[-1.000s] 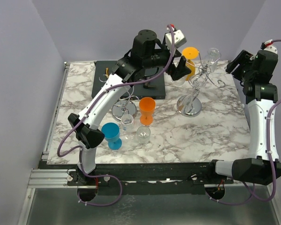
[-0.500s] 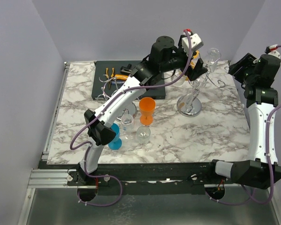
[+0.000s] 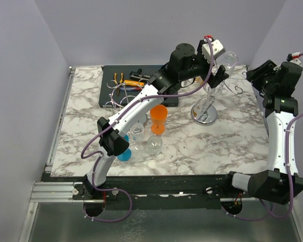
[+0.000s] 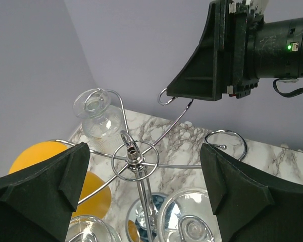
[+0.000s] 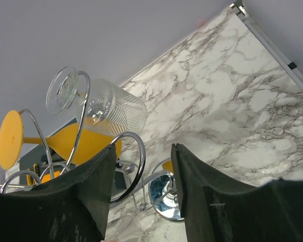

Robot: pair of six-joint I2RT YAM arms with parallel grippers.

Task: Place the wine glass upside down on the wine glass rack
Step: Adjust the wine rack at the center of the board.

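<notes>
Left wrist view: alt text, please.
The open left gripper looks down on the chrome rack, its hub between the fingers. A clear glass hangs upside down at left beside an orange glass; the right arm fills the top right.

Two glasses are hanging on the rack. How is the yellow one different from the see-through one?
The yellow glass is solid-coloured, so you cannot see through it; the clear glass is see-through. The clear glass has ribbed lines on its bowl; the yellow glass looks smooth. What they share: both hang upside down by their feet, side by side, from wire loops of the wine glass rack.
</notes>
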